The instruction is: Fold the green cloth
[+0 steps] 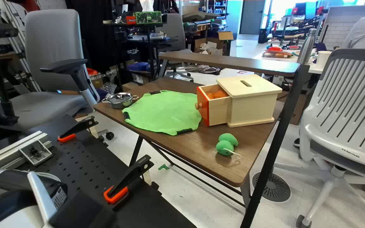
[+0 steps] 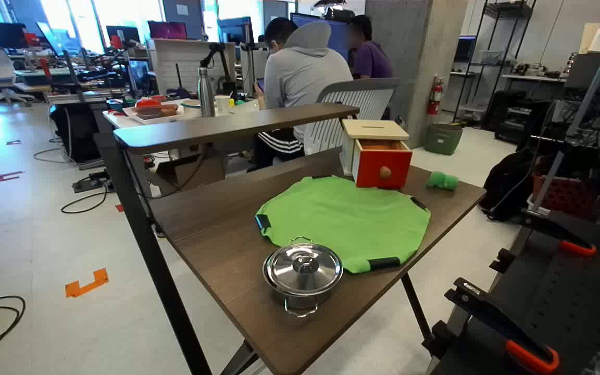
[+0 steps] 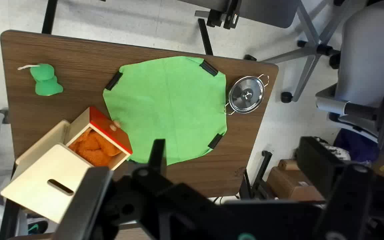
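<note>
We have the green cloth [image 3: 168,110] spread flat on the worktop [image 3: 85,50] in all three views, and no fold shows — so we judge the task to be at its start, with every fold left to make. Its rounded outline is nearly as broad one way as the other; we find no clear long axis and no end that points anywhere, though a faint line crosses it roughly from 12 to 6 o'clock in the wrist view. There, dark strips [image 3: 209,67] mark its rim near 10, 1, 4 and 7 o'clock. Going outward, the lidded pot [image 3: 246,94] is just beside it, toward 3 o'clock; the wooden box [image 3: 52,173], its drawer [image 3: 102,121] standing open, is toward 8; the green toy [image 3: 45,80] is well apart, between 9 and 10. Toward 5 o'clock the tool [image 3: 233,150] shows — fingers [image 3: 158,153] wide apart, nothing between them.
</note>
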### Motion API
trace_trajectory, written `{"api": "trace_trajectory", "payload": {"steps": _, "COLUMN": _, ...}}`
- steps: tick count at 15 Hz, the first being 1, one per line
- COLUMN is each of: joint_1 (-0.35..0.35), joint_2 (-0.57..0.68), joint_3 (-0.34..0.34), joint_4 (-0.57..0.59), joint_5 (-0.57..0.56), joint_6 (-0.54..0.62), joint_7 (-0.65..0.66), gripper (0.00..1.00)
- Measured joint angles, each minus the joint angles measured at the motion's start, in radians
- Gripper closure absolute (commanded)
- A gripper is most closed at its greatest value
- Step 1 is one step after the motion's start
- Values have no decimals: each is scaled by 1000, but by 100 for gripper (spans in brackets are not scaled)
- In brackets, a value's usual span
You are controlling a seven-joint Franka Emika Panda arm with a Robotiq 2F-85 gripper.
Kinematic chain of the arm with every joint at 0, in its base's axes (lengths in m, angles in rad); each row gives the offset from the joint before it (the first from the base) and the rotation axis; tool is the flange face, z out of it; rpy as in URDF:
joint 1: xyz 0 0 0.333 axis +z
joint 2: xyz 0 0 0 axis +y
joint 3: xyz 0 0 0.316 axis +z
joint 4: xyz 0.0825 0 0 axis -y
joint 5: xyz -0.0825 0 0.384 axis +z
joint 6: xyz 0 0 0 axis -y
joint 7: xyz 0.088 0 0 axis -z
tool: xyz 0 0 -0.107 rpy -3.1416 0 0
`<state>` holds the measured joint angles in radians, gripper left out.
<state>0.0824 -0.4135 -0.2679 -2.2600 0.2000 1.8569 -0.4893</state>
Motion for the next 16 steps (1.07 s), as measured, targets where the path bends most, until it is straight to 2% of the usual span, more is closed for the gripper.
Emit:
{"api": "trace_trajectory", "payload": {"steps": 7, "joint_1": -4, "joint_2": 0, "joint_3": 4, "joint_4": 1, "joint_5": 0, "joint_6": 1, "joint_7": 0, "gripper": 0}}
{"api": "trace_trajectory", "payload": {"steps": 11, "joint_1": -15, "joint_2": 12, "joint_3": 43, "joint_4": -26, "joint_5": 8, "joint_6": 15, "joint_7": 18, "gripper": 0}}
{"api": "trace_trajectory", "payload": {"steps": 16, "joint_1": -9, "joint_2": 72, "joint_3": 120, "joint_4": -66, "joint_5": 108, "joint_6": 39, "joint_7": 86, "gripper": 0}}
